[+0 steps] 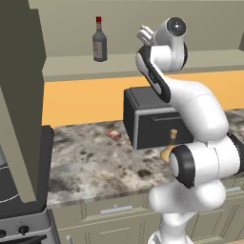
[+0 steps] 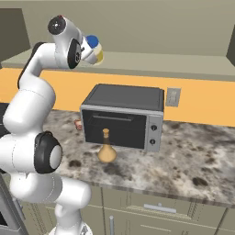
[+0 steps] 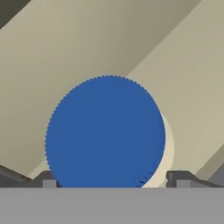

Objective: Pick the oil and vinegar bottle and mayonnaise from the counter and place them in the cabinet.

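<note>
Above the stone counter (image 2: 193, 156), fingers (image 3: 177, 178) clamp the mayonnaise (image 2: 93, 50) (beige cabinet (image 2: 151, 64) behind).

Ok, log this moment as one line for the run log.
gripper: shut on mayonnaise | position: raised at cabinet shelf | oil and vinegar bottle: upright on counter

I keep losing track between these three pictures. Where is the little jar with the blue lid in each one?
Left base view: I cannot make it out; the arm's wrist is in the way.
Right base view: the mayonnaise is upper left, at the arm's tip, level with the cabinet shelf.
Hand view: its blue lid sits lower centre, between the pincer tips.
Shared landmark: the beige shelf.
</note>
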### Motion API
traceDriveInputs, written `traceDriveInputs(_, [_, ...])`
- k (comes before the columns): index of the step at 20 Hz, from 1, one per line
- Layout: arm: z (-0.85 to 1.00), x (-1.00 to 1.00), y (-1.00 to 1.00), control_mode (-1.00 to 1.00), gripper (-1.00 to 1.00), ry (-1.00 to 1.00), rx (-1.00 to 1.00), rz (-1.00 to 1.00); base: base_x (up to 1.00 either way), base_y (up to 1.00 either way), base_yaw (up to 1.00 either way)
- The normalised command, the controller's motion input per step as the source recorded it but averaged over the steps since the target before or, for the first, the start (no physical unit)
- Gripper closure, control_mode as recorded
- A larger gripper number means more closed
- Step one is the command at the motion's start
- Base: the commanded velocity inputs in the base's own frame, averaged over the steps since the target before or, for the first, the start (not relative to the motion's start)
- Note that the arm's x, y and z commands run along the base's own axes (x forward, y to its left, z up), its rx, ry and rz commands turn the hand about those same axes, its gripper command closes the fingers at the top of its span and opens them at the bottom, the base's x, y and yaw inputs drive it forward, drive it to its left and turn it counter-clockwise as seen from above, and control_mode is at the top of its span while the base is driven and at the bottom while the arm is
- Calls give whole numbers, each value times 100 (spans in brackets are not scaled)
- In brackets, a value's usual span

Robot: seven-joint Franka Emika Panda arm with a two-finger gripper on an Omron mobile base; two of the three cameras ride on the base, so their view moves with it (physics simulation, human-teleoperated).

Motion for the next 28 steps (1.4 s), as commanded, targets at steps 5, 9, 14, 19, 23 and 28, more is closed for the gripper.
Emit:
traceDriveInputs(5, [-47, 36, 0, -100, 100, 3, 0, 4, 0, 0, 0])
traceDriveInputs(9, [-56, 37, 0, -100, 100, 5, 0, 4, 0, 0, 0])
traceDriveInputs(14, [-55, 42, 0, -100, 100, 7, 0, 7, 0, 0, 0])
traceDriveInputs(19, [-27, 44, 0, -100, 100, 4, 0, 10, 0, 0, 0])
traceDriveInputs(23, [-17, 45, -1, -100, 100, 1, -3, 7, 0, 0, 0])
traceDriveInputs(28, [-16, 44, 0, -100, 100, 0, -3, 5, 0, 0, 0])
